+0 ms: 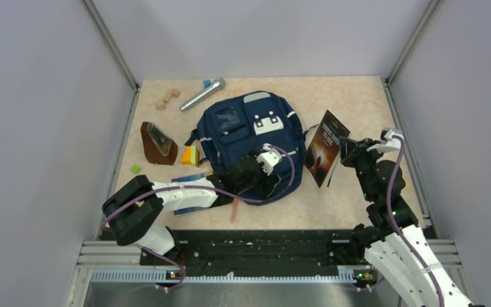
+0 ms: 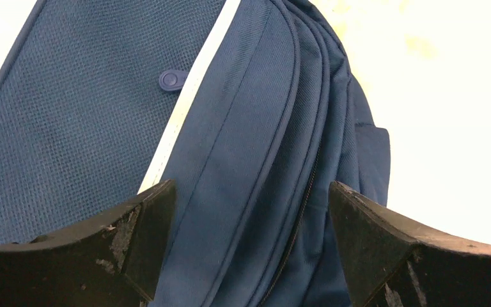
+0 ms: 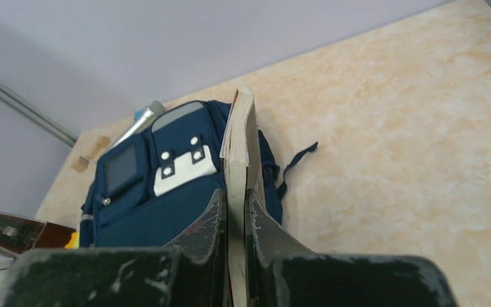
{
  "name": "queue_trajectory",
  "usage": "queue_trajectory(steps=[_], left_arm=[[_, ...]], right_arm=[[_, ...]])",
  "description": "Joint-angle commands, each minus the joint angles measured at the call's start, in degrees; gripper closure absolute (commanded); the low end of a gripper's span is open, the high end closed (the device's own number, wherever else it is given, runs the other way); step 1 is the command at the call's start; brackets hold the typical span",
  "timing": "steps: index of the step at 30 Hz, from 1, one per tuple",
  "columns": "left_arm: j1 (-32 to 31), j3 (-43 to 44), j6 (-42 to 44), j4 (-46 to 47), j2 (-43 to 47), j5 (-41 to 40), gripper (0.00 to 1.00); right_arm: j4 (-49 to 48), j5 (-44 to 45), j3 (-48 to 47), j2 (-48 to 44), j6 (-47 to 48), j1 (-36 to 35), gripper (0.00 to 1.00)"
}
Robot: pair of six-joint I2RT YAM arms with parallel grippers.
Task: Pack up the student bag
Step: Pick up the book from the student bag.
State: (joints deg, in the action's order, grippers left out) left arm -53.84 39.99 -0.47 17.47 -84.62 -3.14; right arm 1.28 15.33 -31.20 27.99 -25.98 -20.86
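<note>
Beige marbled table top [image 1: 358,96] carries almost everything. Farthest left lies a small green piece [image 1: 135,169], and behind it a brown wedge-shaped stand [image 1: 158,146] with something on its slope that is too small to name. At the rear left sit pale wooden blocks [image 1: 166,99]. A silver microphone [image 1: 202,94] lies slantwise, near the rear left corner of the bag. A yellow-orange block [image 1: 190,155] rests just beside the bag's left edge.

The student bag [image 1: 230,137] lies flat in the middle of the table, front pocket up, with its white patch [image 1: 268,123] toward the right side. The left arm reaches in from the near left corner, and the left gripper [image 1: 256,178] hangs over the bag's near end. From the left wrist view its fingers [image 2: 134,236] are spread wide and hold nothing, with the bag's zipped side seam running between them. It may be touching the fabric, though that is hard to judge.

Right of the bag, a dark-covered book [image 1: 326,148] is held tilted in the air, just beside the bag's right edge. The right gripper [image 1: 353,151] is clamped on it, both fingers [image 3: 208,220] pressed against the covers and the page edges showing between them.
</note>
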Motion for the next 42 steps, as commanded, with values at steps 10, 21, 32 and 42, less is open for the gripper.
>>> queue_trajectory(steps=[10,21,32,42], left_arm=[[-5.1,5.9,9.2,-3.0,-6.4,-19.8,0.06],[-6.1,5.9,11.0,-3.9,-9.8,-32.0,0.02],[-6.3,6.5,10.2,-3.8,-10.0,-38.0,0.32],[-6.3,5.2,17.7,7.7,-3.3,-43.6,0.91]], right_arm=[[2.1,-0.3,-1.0,-2.6,2.8,0.4,1.00],[2.4,-1.8,-1.1,-3.6,2.4,0.4,1.00],[2.5,-5.0,-1.3,-3.7,0.1,0.4,1.00],[3.6,-8.8,-0.5,-4.0,-4.2,0.3,1.00]])
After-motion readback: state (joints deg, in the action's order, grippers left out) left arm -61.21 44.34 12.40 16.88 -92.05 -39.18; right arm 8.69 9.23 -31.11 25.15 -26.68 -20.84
